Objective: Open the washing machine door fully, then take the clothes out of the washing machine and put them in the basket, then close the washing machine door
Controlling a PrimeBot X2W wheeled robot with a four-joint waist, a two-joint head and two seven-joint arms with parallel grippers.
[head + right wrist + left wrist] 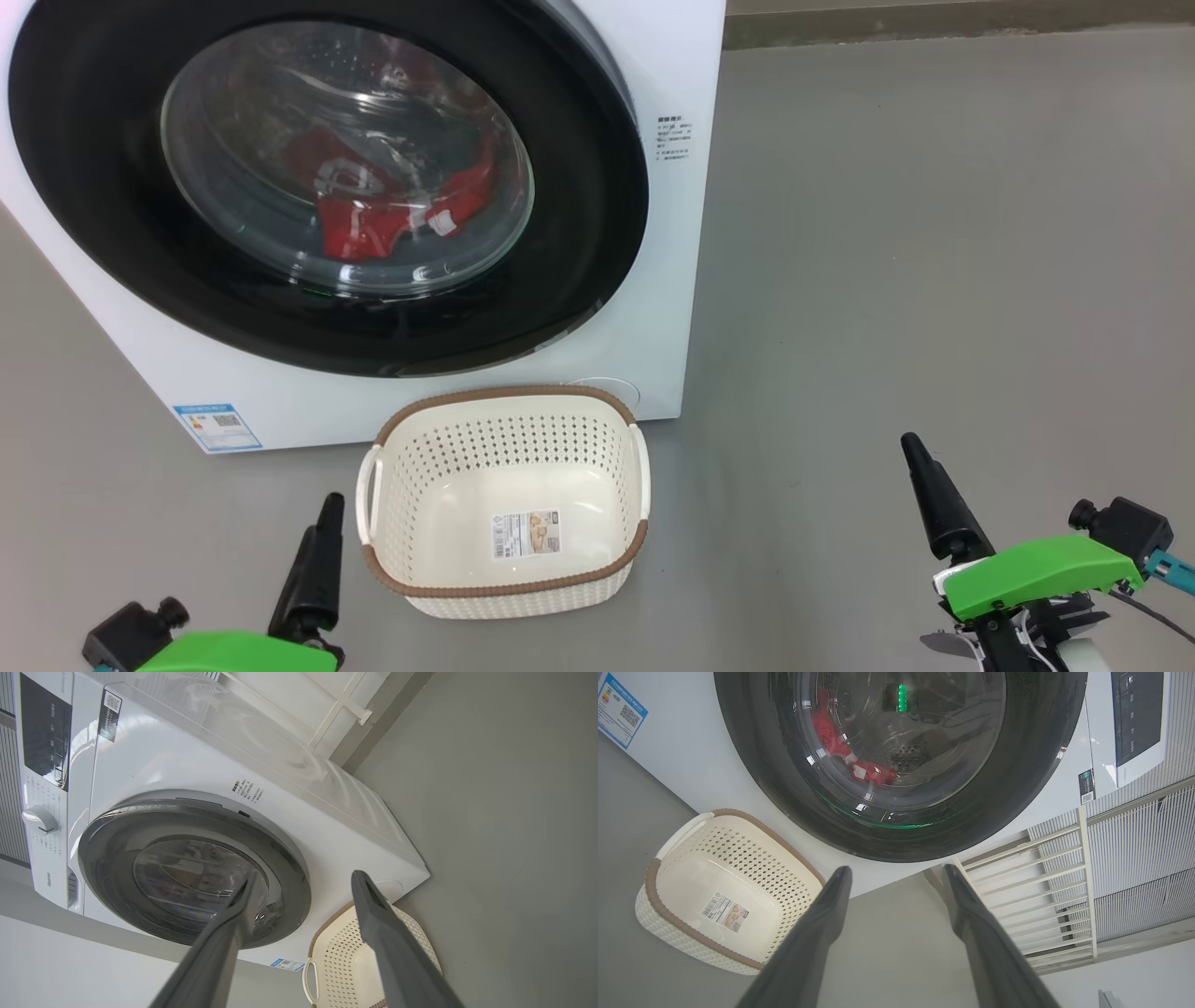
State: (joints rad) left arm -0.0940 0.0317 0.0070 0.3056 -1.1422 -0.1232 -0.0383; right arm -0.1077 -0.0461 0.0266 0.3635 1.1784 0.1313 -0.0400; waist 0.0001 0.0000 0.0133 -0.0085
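The washing machine (677, 84) stands at the upper left, and its washing machine door (84, 187) lies against the front. Through the glass, the red clothes (373, 219) lie in the drum. The basket (509, 393) sits on the floor just in front of the machine with nothing in it but a label. My left gripper (897, 869) is open and empty, low and left of the basket; one dark finger (313, 565) shows in the head view. My right gripper (306, 875) is also open and empty, well right of the basket, one finger (938, 509) pointing up.
Grey floor (934, 233) stretches to the right of the machine. A blue sticker (217, 427) marks the machine's lower left corner. The control panel (44, 742) and a knob (39, 820) sit above the door. A white slatted rail (1041, 896) stands beside the machine.
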